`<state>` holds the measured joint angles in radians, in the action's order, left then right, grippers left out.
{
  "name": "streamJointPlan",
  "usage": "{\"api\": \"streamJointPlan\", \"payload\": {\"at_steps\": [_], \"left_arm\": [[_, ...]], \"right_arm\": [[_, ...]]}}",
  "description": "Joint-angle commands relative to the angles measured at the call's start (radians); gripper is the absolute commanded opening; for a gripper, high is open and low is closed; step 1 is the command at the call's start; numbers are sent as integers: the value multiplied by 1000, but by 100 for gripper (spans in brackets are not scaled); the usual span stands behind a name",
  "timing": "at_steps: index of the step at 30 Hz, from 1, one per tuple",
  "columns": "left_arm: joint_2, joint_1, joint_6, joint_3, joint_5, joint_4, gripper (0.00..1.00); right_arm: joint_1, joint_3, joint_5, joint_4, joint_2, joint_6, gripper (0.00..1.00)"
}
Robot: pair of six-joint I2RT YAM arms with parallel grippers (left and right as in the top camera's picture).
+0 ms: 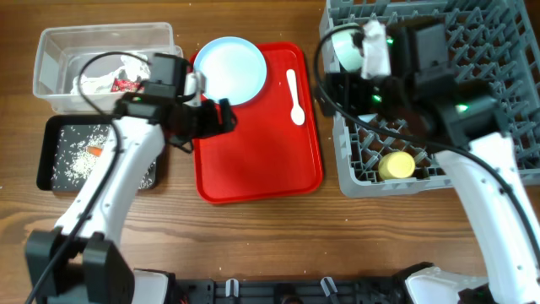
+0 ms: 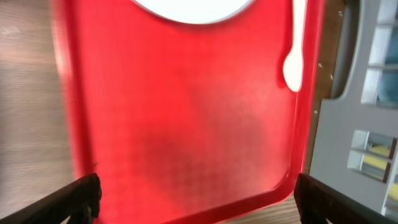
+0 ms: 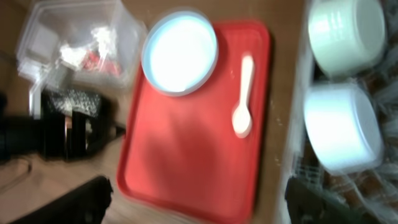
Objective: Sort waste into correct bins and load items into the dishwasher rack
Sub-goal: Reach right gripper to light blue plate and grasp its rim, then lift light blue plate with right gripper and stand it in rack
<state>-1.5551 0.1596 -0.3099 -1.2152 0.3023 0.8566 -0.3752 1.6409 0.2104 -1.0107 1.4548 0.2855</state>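
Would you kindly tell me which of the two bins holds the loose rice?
The shallow black tray, scattered with white rice grains; the clear tub beside it holds crumpled paper and a red wrapper instead.

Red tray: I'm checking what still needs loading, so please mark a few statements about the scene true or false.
1. The white spoon lies on the red tray. True.
2. The blue plate stands in the rack. False: the blue plate sits on the red tray.
3. The yellow cup is in the rack. True.
4. The black tray holds nothing. False: rice grains lie scattered in it.
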Motion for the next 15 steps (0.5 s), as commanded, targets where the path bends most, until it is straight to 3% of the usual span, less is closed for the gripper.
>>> {"api": "streamJointPlan", "payload": {"at_steps": [1,7,15], "left_arm": [[144,-177,-40,-42,-42,37,100],[280,-502,-42,-42,-42,101,100],[276,-572,-41,-42,-42,126,100]], "right_arm": [[-76,13,-98,139,117,115,91],[-150,13,-177,508,490,294,84],[-152,13,-230,723,795,425,62]]}}
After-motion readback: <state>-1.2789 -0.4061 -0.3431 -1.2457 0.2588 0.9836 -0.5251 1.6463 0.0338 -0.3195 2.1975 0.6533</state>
